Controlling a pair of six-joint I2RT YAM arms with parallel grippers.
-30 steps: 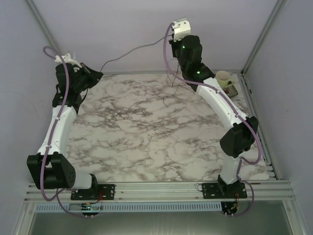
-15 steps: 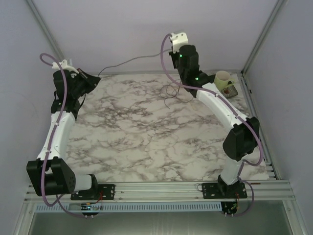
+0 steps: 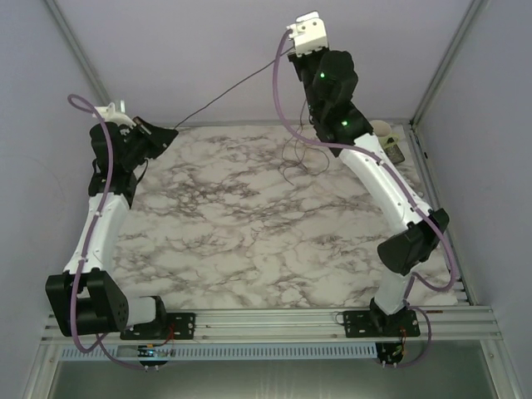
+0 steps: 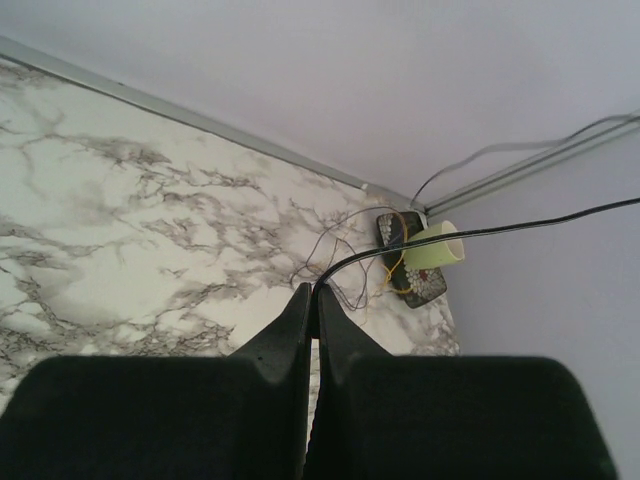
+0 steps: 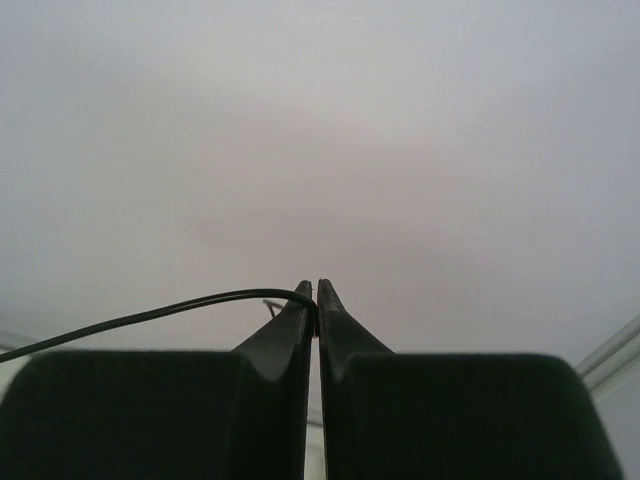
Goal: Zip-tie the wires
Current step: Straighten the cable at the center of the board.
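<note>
A thin black strand (image 3: 233, 90) is stretched taut in the air between my two grippers. I cannot tell whether it is a wire or a zip tie. My left gripper (image 3: 172, 131) is shut on one end (image 4: 318, 292), high over the table's far left. My right gripper (image 3: 295, 51) is shut on the other end (image 5: 314, 297), raised in front of the back wall. The strand also shows in the left wrist view (image 4: 480, 232) and the right wrist view (image 5: 150, 315). The hair-thin dark wires (image 3: 299, 156) lie in loose loops on the marble table near the far right; they also show in the left wrist view (image 4: 335, 250).
A pale yellow-green cup (image 3: 381, 133) and a dark flowered item (image 3: 394, 154) sit in the far right corner, partly behind the right arm. Both show in the left wrist view, the cup (image 4: 432, 246) on the flowered item (image 4: 420, 285). Walls close the table in on three sides.
My right gripper has risen and moved slightly right. The strand, which sagged between the grippers, is now pulled straight. My left gripper has barely moved.
</note>
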